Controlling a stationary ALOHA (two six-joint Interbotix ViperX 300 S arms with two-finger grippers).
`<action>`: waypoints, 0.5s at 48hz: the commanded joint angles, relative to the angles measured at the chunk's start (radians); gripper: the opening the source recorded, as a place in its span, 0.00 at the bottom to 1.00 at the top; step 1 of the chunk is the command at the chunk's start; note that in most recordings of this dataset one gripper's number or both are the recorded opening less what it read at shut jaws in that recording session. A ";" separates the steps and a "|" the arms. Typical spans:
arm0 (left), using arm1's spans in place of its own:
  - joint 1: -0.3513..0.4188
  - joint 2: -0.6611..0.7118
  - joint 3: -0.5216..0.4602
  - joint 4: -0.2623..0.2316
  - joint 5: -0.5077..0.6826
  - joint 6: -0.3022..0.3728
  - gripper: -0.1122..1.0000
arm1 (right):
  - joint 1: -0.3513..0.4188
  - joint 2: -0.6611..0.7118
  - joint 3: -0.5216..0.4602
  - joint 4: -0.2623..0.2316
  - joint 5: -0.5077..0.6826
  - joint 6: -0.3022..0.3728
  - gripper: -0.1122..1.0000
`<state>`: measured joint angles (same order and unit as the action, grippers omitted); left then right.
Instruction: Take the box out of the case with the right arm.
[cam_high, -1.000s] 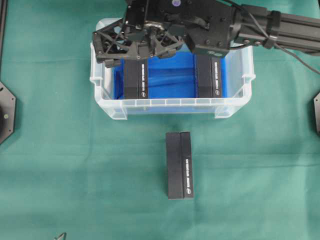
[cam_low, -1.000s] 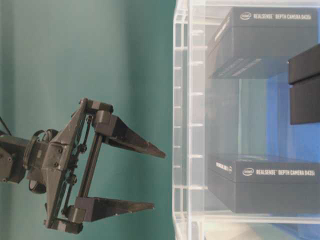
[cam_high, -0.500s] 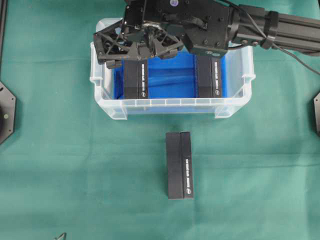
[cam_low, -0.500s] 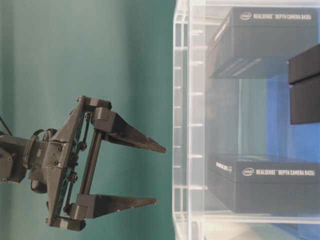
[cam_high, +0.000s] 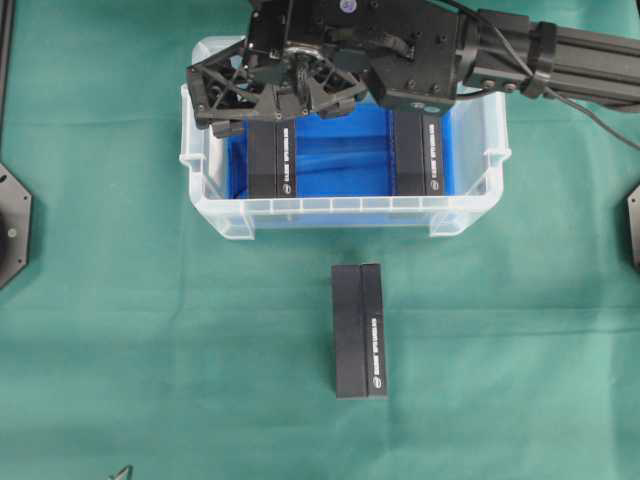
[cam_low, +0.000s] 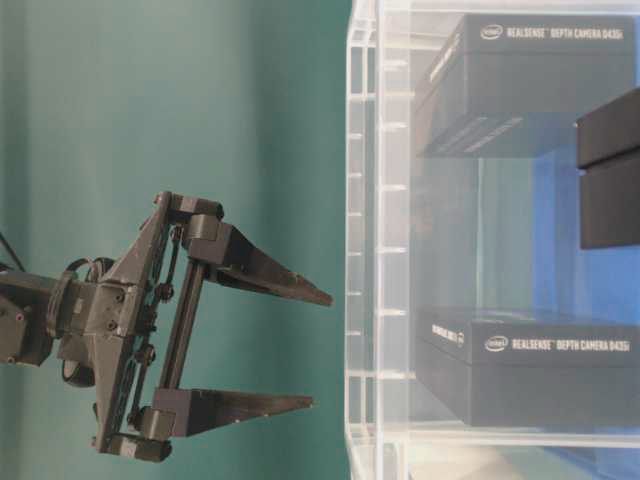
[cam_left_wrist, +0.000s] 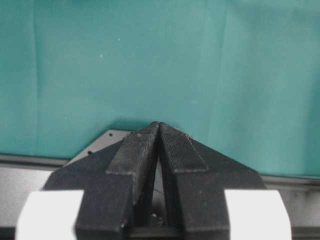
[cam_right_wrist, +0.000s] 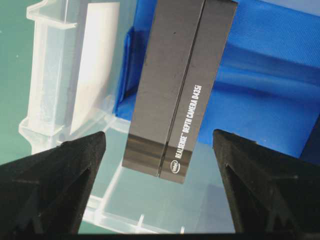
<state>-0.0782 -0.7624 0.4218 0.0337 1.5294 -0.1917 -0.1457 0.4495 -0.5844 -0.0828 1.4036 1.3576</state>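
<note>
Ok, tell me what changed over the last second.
Almost nothing. The right gripper tipped very slightly early on, then held. It stays wide open over the left RealSense box in the case, gripping nothing. That box, the right RealSense box and the third box out on the green cloth kept their places.

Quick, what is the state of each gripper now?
Left gripper: shut, holding nothing.
Right gripper: open, holding nothing, positioned over a black box in the case.
</note>
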 joint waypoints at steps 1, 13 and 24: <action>0.000 0.003 -0.026 0.003 -0.003 0.002 0.10 | 0.003 -0.026 -0.023 0.000 -0.005 -0.002 0.89; 0.000 0.002 -0.026 0.003 -0.003 0.002 0.10 | 0.003 -0.026 -0.023 -0.002 -0.011 -0.002 0.89; -0.002 0.002 -0.026 0.003 -0.003 0.000 0.10 | 0.003 -0.025 -0.023 -0.002 -0.009 -0.002 0.89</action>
<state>-0.0782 -0.7624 0.4218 0.0337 1.5309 -0.1917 -0.1457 0.4495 -0.5829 -0.0828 1.3990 1.3576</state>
